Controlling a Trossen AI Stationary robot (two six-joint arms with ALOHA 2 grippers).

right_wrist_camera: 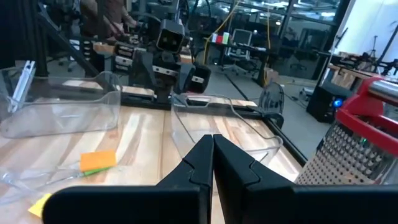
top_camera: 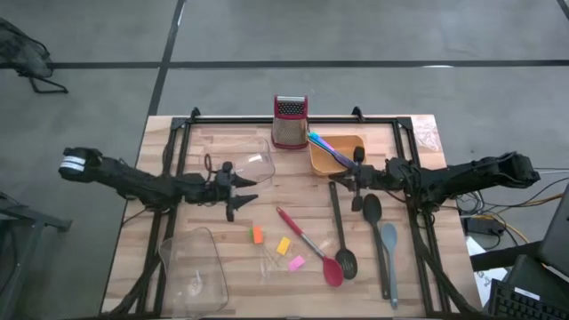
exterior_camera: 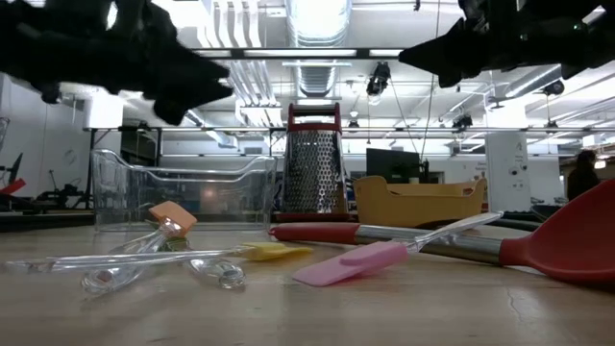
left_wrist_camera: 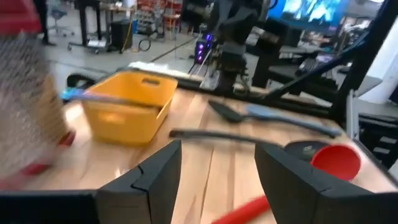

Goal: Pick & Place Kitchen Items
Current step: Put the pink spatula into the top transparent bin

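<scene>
Small orange (top_camera: pixel 257 235), yellow (top_camera: pixel 283 246) and pink (top_camera: pixel 296 262) pieces lie flat on the table's near middle. To their right lie a red spoon (top_camera: pixel 311 249), a black spoon (top_camera: pixel 340 231), a dark spoon (top_camera: pixel 372 209) and a grey spatula (top_camera: pixel 389 258). Thin blue and purple sticks (top_camera: pixel 324 147) lean in the orange tray (top_camera: pixel 356 142). My left gripper (top_camera: pixel 240 191) hovers open and empty left of centre, as the left wrist view (left_wrist_camera: pixel 217 168) shows. My right gripper (top_camera: pixel 342 178) hovers shut and empty by the tray's near edge; it also shows in the right wrist view (right_wrist_camera: pixel 212 149).
A steel grater with a red top (top_camera: pixel 289 122) stands at the far middle. One clear tub (top_camera: pixel 253 164) sits beside my left gripper. Another clear tub (top_camera: pixel 196 267) sits near left. Clear plastic bits (top_camera: pixel 267 258) lie among the small pieces.
</scene>
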